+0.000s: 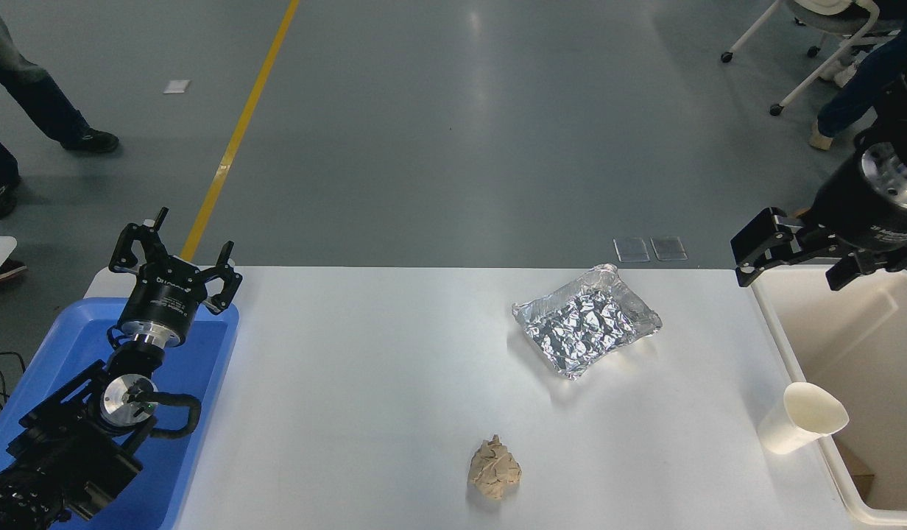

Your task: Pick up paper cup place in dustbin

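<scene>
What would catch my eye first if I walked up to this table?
Probably the shiny crinkled foil tray at the table's far middle, and the bright blue tray at the left edge under the parked left gripper. At the right, a paper cup leans against the dustbin, with the open right gripper above.

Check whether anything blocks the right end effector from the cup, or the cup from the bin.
Nothing visible does. The right end effector hangs open over the bin's far left corner, and the cup sits nearer on the table, against the bin's left wall. The foil tray and paper wad lie well left.
</scene>
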You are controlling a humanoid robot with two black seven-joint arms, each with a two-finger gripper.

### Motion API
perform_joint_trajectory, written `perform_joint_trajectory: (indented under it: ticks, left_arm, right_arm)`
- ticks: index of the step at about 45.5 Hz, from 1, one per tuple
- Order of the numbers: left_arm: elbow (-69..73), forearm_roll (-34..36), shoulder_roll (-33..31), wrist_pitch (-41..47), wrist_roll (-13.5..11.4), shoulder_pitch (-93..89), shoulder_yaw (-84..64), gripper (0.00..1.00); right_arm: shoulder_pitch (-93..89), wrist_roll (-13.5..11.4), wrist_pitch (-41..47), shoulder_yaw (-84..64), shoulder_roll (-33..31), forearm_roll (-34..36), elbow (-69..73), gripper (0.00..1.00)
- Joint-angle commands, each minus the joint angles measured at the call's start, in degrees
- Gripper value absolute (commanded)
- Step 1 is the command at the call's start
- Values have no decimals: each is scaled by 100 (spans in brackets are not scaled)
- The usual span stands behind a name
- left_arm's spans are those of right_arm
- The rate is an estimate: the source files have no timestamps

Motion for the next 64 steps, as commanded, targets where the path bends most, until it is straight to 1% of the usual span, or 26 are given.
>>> perform_joint_trajectory:
  ticks: [1,13,22,34,41,55,64]
  left_arm:
    - [3,0,0,3,0,0,1,99]
    - [3,0,0,3,0,0,1,99]
    - [3,0,0,3,0,0,1,99]
    - [-6,0,0,3,0,0,1,99]
    - [-6,0,0,3,0,0,1,99]
    - [3,0,0,3,0,0,-8,99]
    - [-6,0,0,3,0,0,1,99]
  right_arm:
    - [-641,4,-3,-58,-672,-74,-434,100]
    - [-1818,4,-64,197,-1569,-171,-1348,100]
    - [-2706,4,-82,847,-1991,-145,-1814,100]
    - [-4086,13,-82,1823,-2053,22,-2939,100]
    - [-4491,22,-82,1850,-2053,286,-3062,100]
    - [-4702,39,-108,1929,-2036,277,-3063,100]
    - [-4737,39,-521,1929,-1992,286,-3036,100]
